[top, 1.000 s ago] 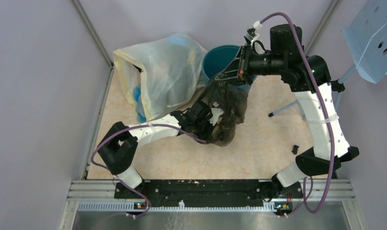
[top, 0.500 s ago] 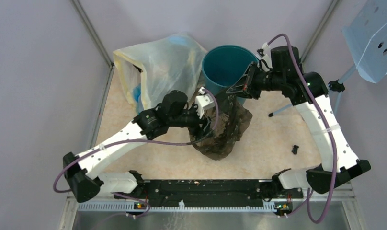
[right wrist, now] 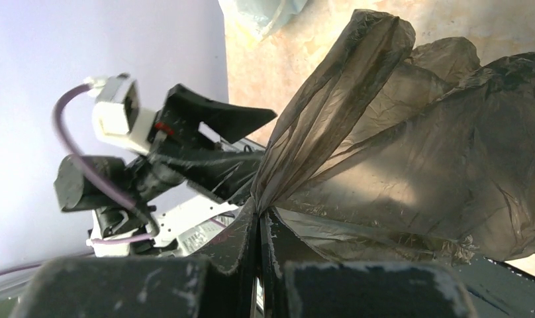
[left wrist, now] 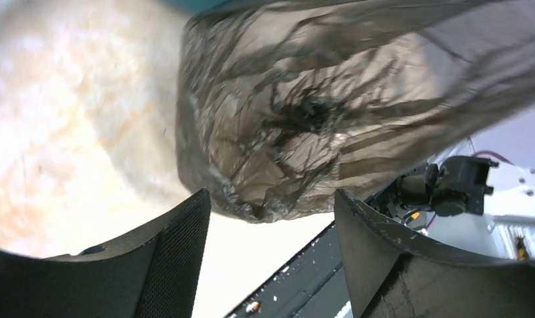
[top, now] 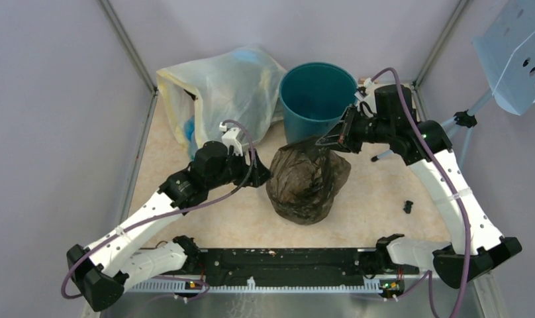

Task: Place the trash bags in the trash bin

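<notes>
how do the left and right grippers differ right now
The left gripper is open; the right gripper is shut. The left gripper holds nothing, the black trash bag only facing its open jaws; the right gripper pinches a gathered fold at the bag's top. The left gripper sits at the bag's left side, the right gripper at its far edge by the teal trash bin. Both point at the bag.

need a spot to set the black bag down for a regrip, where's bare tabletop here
Free: the beige tabletop between the crinkly black plastic bag and the black base rail, and right of the bag up to the right arm, save one small black piece. Crowded: the back, where the round teal plastic bin and large whitish translucent bag stand close.
</notes>
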`<state>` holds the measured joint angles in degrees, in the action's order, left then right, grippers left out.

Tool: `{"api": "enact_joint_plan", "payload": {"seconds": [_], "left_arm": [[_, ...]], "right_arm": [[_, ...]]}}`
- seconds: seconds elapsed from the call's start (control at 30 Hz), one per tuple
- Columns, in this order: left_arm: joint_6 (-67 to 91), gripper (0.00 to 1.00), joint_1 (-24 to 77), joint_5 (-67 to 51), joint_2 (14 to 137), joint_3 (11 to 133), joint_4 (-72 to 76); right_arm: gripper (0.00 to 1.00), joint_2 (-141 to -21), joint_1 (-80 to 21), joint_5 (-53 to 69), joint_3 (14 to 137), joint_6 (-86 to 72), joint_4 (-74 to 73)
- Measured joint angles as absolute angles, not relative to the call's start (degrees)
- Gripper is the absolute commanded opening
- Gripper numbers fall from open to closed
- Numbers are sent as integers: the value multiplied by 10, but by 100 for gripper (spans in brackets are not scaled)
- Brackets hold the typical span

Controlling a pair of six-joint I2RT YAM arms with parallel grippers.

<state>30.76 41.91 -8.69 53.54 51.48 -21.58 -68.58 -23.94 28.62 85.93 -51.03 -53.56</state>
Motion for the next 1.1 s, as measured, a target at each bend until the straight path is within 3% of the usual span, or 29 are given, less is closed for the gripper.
{"api": "enact_joint_plan", "payload": {"seconds": [0.2,0.37,0.53,0.73,0.9,1.0,1.1], "left_arm": [[411,86,409,-77,581,503,-248],[436,83,409,-103,644,503,-248],[444,60,409,-94,694,501,-244],[435,40,408,-62,773,507,-251],[418,0,387,-33,800,513,-277],[398,0,375,-20,800,526,-303],[372,0,374,-22,798,562,-340]], "right_arm": [[0,-672,-239,281,857,-510,-531],[0,-665,-239,281,851,-510,-532],[0,-664,-239,281,847,-510,-531],[0,-655,-239,270,836,-496,-535],[0,-636,-239,214,817,-468,-571],[3,-620,-239,164,805,-453,-598],[18,-601,-239,113,787,-437,-618]]}}
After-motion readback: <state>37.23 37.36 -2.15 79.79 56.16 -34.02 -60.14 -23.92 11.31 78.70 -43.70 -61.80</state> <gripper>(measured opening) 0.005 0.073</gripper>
